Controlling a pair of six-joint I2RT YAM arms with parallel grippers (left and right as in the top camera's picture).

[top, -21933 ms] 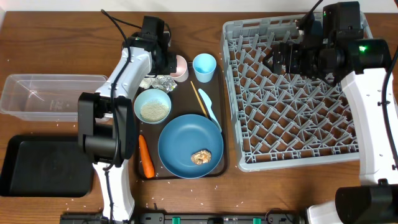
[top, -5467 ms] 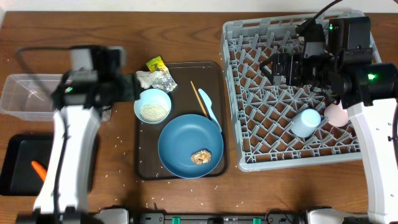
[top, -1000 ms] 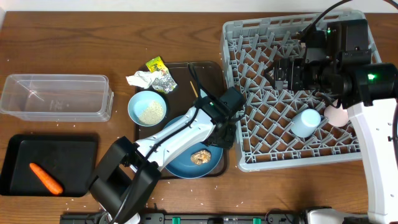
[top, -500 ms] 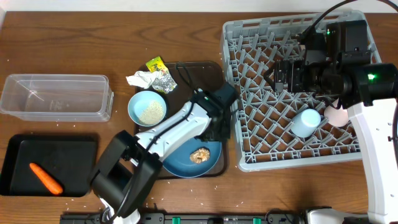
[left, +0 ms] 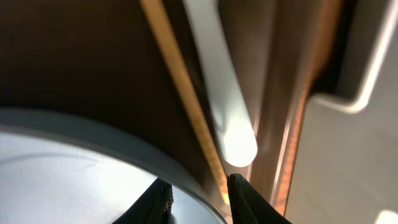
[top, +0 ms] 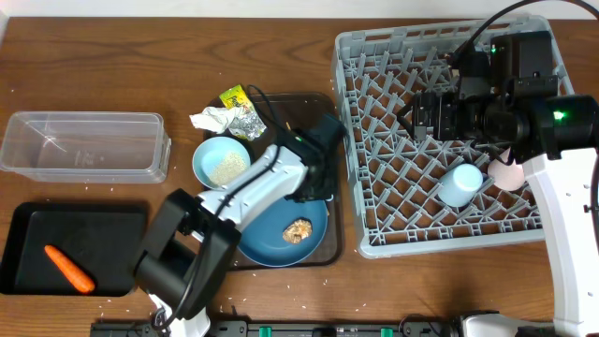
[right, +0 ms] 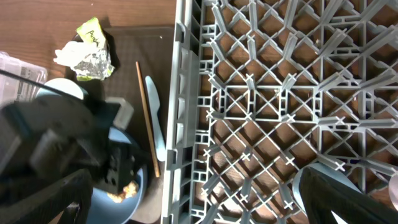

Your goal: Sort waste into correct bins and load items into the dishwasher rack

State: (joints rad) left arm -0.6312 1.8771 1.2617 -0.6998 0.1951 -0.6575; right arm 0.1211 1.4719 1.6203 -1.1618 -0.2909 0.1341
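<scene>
My left gripper (top: 315,194) is partly open at the upper right rim of the blue plate (top: 271,234). The left wrist view shows the rim (left: 62,168) between my fingers (left: 199,194). A brown food lump (top: 298,230) lies on the plate. The pale blue knife (left: 217,87) and the chopstick (left: 180,93) lie just beyond, on the brown serving tray (top: 285,106). My right gripper (top: 421,112) is open and empty above the grey rack (top: 343,122), which holds the light blue cup (top: 461,184) and the pink cup (top: 508,173). The carrot (top: 70,268) lies in the black tray (top: 122,225).
The light blue bowl with rice (top: 225,164) stands left of my left arm. Crumpled paper (top: 211,119), a yellow-green wrapper (top: 234,96) and a silvery wrapper (top: 248,122) lie at the tray's back left corner. The clear tub (top: 84,145) stands far left. Rice grains are scattered on the table.
My left gripper has moved left and slightly back along the plate's right rim, and the plate has shifted a little left with it. The right arm has not moved.
</scene>
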